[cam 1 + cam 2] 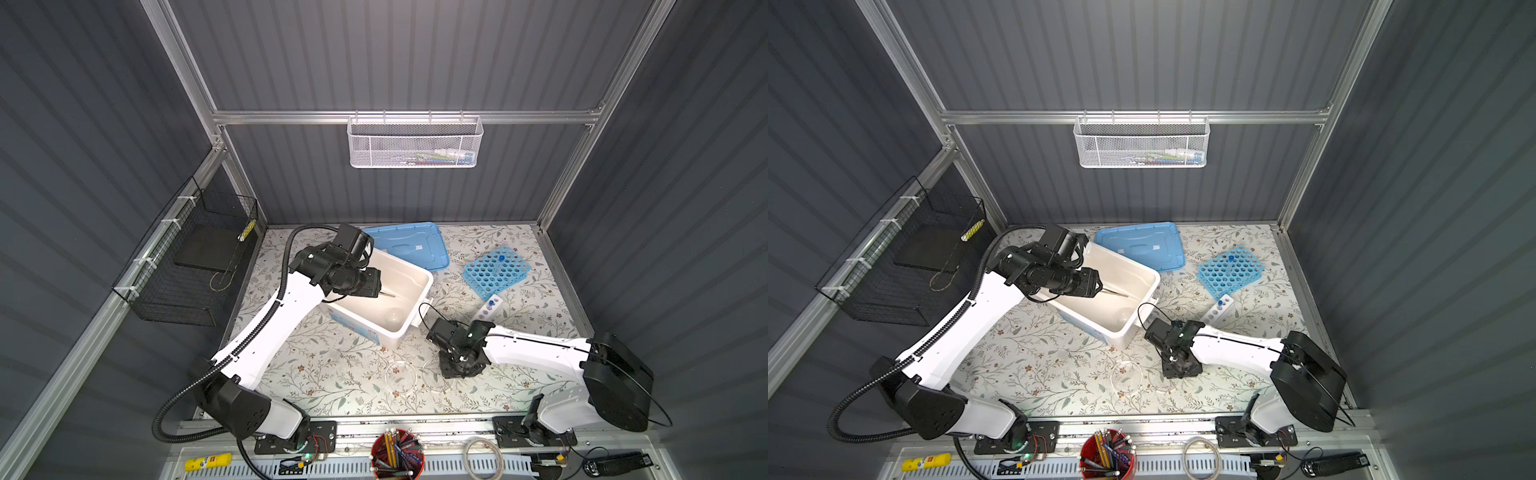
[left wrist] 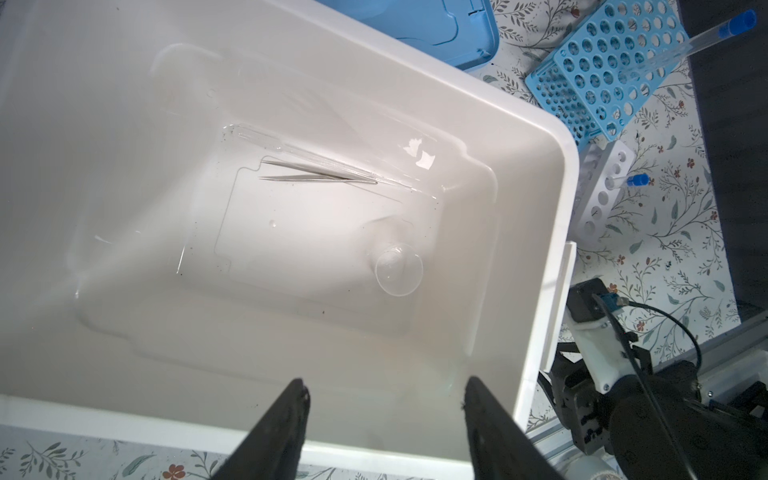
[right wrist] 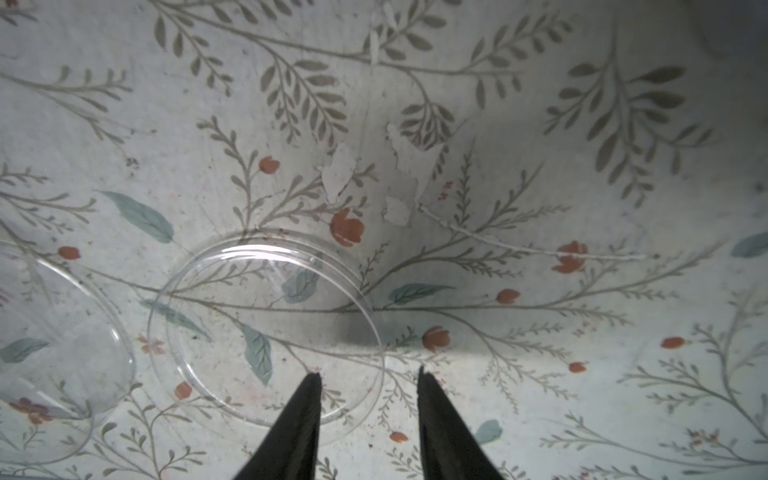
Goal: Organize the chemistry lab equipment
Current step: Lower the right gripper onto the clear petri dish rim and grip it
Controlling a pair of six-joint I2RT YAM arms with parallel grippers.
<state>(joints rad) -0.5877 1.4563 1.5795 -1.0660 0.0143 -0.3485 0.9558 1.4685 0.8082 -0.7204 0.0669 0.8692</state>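
We start at the right gripper [image 3: 369, 372]: its jaws stand apart, released, with nothing clamped between them. One of its fingers [image 3: 301, 415] sits over the inside of the nearer round dish [image 3: 266, 332], and the other stands outside it above the bare bench [image 3: 582, 174], so the dish's thin rim passes through the gap. Whether either tip touches the glass, we cannot tell. The dish lies flat on the bench, mostly to the inner finger's side. Being round, it has no long axis, and the coming move turns on that upright wall between the jaws. We judge a pinch on the rim to be the step in hand. A second dish [image 3: 54, 353] lies just beside the first. The left gripper [image 2: 384, 384], likewise spread and empty, hangs over the white bin [image 2: 557, 216], where the tweezers [image 2: 316, 176] and a small clear vessel [image 2: 399, 270] lie. The right arm is plainly the nearer one to the dishes.
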